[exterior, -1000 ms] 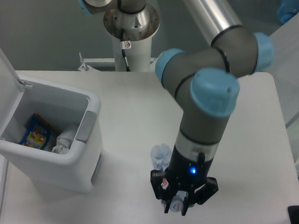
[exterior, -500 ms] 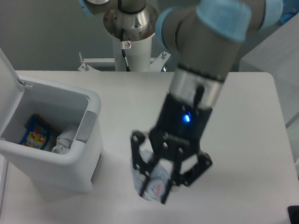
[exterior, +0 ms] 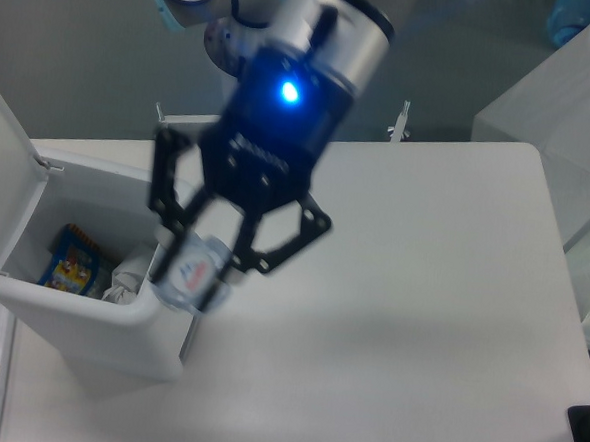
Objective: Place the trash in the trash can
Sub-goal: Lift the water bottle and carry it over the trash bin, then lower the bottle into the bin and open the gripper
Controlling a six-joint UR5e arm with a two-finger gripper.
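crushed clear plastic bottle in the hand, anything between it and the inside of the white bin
Nothing visible does. The crushed clear plastic bottle, held in the hand, sits over the right rim of the white rectangular plastic bin. The hinged white lid is flipped open, leaving the opening uncovered.

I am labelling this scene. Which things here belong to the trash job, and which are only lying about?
Job: crushed bottle held in the fingers; crumpled wrapper in the open trash can.
Lying about: colourful packet in the can; black object at the table edge.

bottle (exterior: 194,272) over trash can (exterior: 159,313) rim
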